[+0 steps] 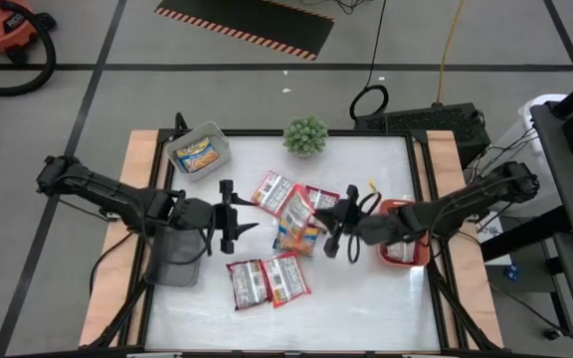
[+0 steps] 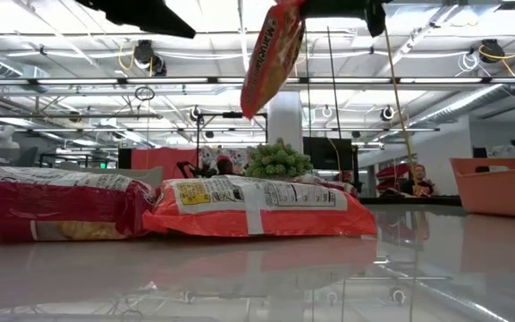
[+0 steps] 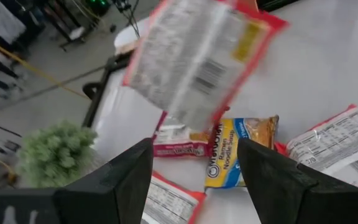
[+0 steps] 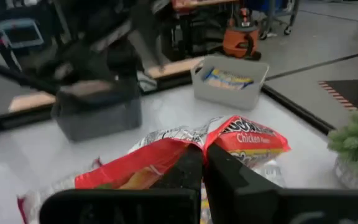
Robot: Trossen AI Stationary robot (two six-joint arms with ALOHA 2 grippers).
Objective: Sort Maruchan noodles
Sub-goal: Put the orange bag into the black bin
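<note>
Red packet [image 4: 166, 158] in right tool [image 4: 205, 163]

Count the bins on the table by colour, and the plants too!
Light grey bin: 1
Dark grey bin: 1
Orange bin: 1
Green potted plant: 1
Total: 4

left gripper [image 1: 235, 217]: fingers parted, empty (mid-table) | right gripper [image 1: 330, 235]: fingers pinched together, raised, facing left arm
</note>
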